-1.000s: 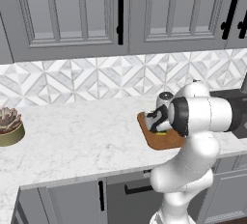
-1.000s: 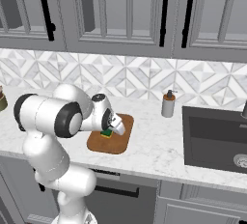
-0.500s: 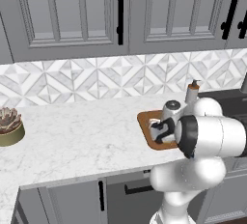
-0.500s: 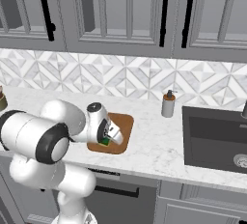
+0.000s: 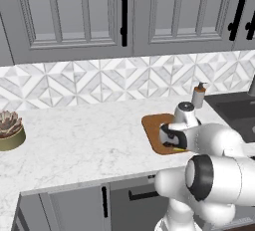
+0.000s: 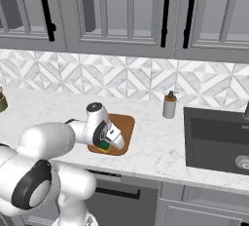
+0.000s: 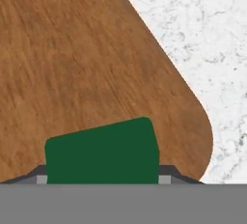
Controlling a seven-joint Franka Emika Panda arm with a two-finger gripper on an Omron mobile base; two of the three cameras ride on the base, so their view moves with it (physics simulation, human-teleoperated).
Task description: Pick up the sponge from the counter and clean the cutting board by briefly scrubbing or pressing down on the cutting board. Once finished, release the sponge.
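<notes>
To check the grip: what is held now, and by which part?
The sponge, held by its two sides between the jaws, green face towards the cutting board.

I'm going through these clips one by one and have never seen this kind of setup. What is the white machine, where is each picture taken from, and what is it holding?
It is a rendered kitchen with a white robot arm on a driving base. Two pictures come from cameras on the base, behind the arm to its left and right. The third looks along the hand itself.

On the white counter lies a brown cutting board, with a soap dispenser beside the dark sink and a potted plant far to the left.

The hand is shut on a sponge, green on top and yellow below, held low over a corner of the board. Whether it touches the wood, I cannot tell.
</notes>
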